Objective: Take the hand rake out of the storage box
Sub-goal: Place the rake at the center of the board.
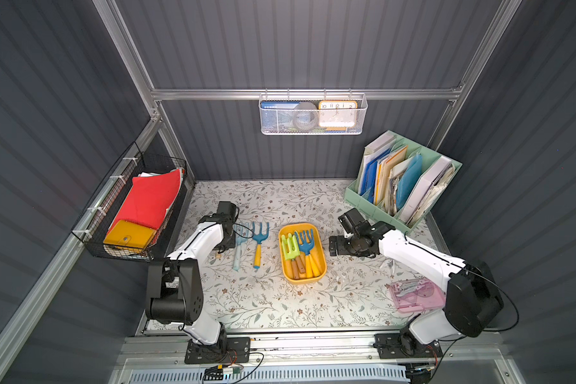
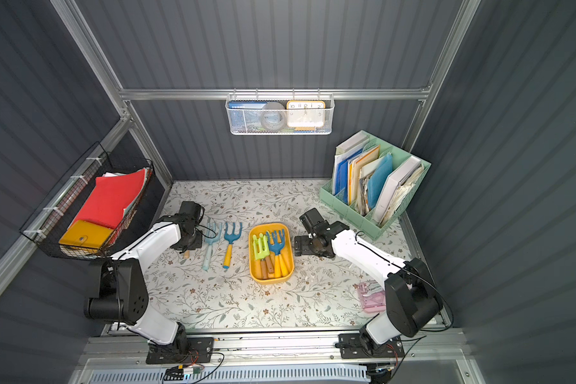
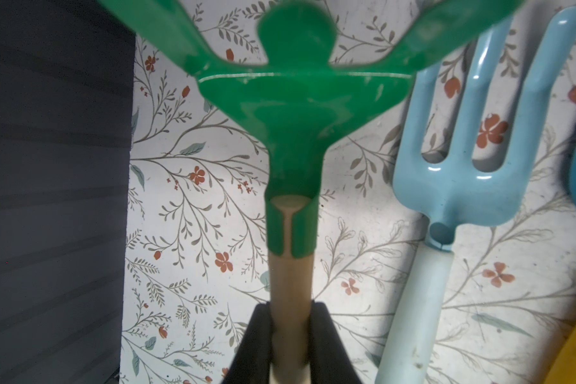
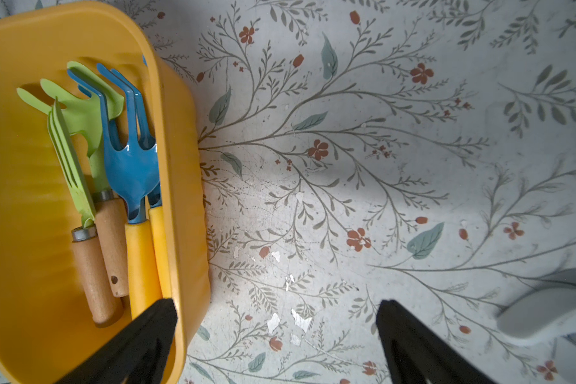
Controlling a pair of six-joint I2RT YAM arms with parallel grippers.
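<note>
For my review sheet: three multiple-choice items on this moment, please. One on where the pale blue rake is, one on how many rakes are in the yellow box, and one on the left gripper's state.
1. Where is the pale blue rake?
A. On the table, outside the storage box
B. Inside that box
C. Held in the left gripper

2. How many rakes lie in the storage box?
A. Two
B. Four
C. Six

3. The left gripper is:
A. open and empty
B. open around the storage box's wall
C. shut on the dark green rake

Key:
1. A: it lies flat on the floral table, apart from the box.
2. B: the right wrist view shows two light green rakes and two blue rakes in it.
3. C: the left wrist view shows its fingers clamping the wooden handle.
</note>
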